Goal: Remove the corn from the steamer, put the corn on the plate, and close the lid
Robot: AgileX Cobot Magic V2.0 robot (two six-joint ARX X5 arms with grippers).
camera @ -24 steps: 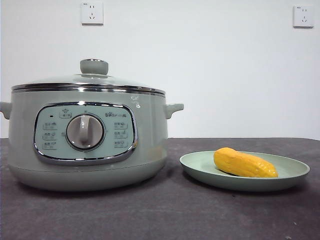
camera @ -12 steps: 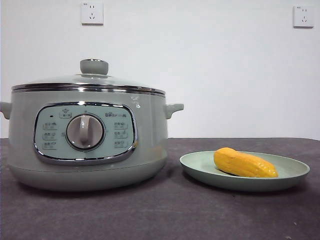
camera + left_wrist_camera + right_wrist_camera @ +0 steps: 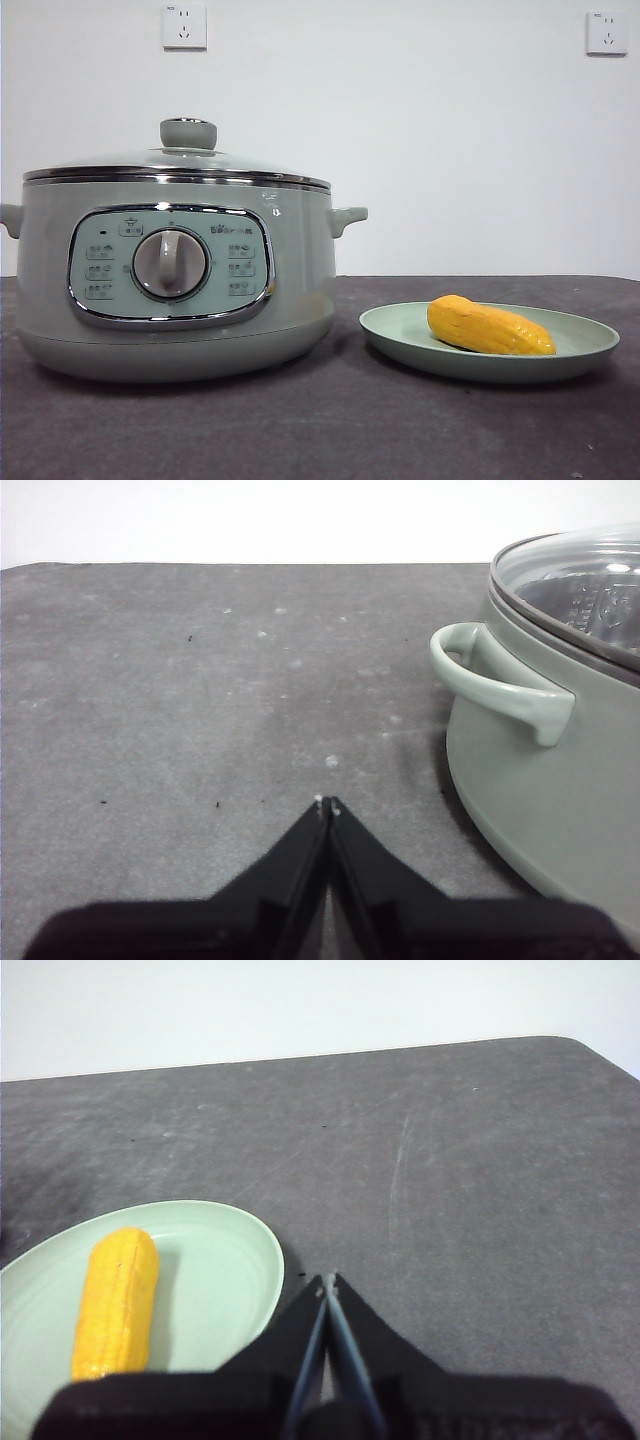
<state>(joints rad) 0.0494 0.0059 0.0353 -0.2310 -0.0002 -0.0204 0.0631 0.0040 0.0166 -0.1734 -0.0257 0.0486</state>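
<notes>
The yellow-orange corn [image 3: 489, 327] lies on the pale green plate [image 3: 580, 350] at the right of the front view. The grey-green steamer [image 3: 300, 260] stands at the left with its glass lid [image 3: 150, 160] seated on the rim, knob [image 3: 188, 133] on top. My left gripper [image 3: 326, 805] is shut and empty above the table, beside the steamer's side handle [image 3: 495, 685]. My right gripper [image 3: 327, 1282] is shut and empty, just beside the plate [image 3: 230, 1280] that holds the corn [image 3: 117, 1302]. Neither arm shows in the front view.
The dark grey table [image 3: 340, 430] runs under everything. Two wall sockets [image 3: 184, 25] sit high on the white wall behind. The table's far corner [image 3: 570, 1045] shows in the right wrist view.
</notes>
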